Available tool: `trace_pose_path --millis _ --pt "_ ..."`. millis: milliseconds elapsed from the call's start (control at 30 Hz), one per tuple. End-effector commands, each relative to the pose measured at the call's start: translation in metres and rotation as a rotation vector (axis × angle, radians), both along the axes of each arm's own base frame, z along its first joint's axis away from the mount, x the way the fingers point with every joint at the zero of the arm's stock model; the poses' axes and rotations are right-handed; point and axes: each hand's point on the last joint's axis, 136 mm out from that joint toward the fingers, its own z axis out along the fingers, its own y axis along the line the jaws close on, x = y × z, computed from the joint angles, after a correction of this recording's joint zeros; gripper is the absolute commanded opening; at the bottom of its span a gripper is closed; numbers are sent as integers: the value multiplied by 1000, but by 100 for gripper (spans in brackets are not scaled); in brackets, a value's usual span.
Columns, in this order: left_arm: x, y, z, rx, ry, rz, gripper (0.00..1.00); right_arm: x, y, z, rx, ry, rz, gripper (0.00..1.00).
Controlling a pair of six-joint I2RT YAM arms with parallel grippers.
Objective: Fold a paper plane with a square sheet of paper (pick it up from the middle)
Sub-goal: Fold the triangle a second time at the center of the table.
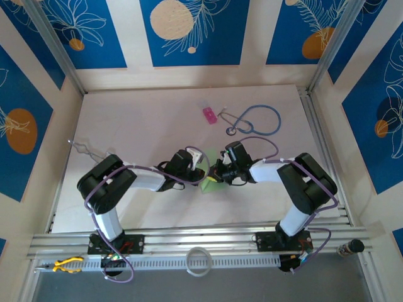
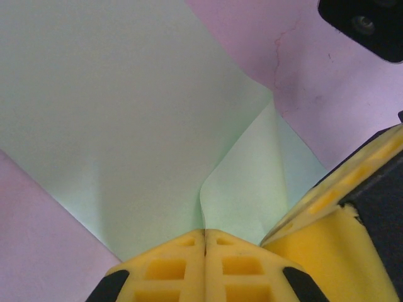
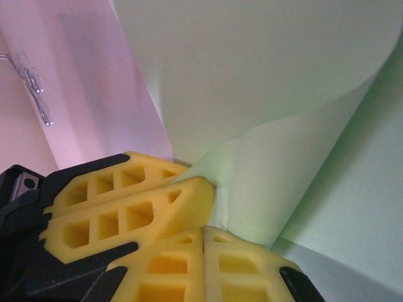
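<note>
- The square sheet of paper (image 1: 210, 184) lies near the middle of the table (image 1: 138, 113), toward the near edge, right where my two grippers meet. From above, only a small light-green patch of it shows beneath them.
- My left gripper (image 2: 204, 242) has its yellow fingers pressed flat together with no gap along the seam. A raised crease of the sheet runs straight into that seam, so I am pinching the paper there.
- Seen from my left wrist, most of the sheet spreads flat on the pale pink surface, away from my fingertips. The flap to the right of the crease is lifted and bends upward.
- My right gripper (image 3: 204, 242) is closed in the same way, its fingers meeting along their seam. The edge of the curled flap is tucked down between them.
- My two grippers sit just beside each other. From the right wrist, my left fingers lie against the upper left of my right ones; from the left wrist, my right fingers come in from the lower right over the sheet's edge.
- Above my right fingers the flap bows in a smooth curve rather than a sharp fold.
- Farther back on the table a small pink block (image 1: 209, 115) lies just left of a blue stethoscope (image 1: 255, 119), both well apart from the paper.
- A thin metal clip (image 1: 84, 148) lies off to the left.
</note>
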Motion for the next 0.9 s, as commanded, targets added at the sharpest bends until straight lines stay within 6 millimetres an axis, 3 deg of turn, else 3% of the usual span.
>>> trace_pose_path --millis 0,467,767,867 --pt "-6 15 -23 43 65 21 5 -6 1 -5 11 23 12 0" --pt "-5 16 -25 49 73 24 5 -16 -8 -32 -14 64 -9 0" --pt "-5 17 -25 49 76 25 5 4 -11 8 -1 -31 -14 0" --pt "-5 16 -25 47 78 21 5 12 -13 12 9 -41 -16 0"
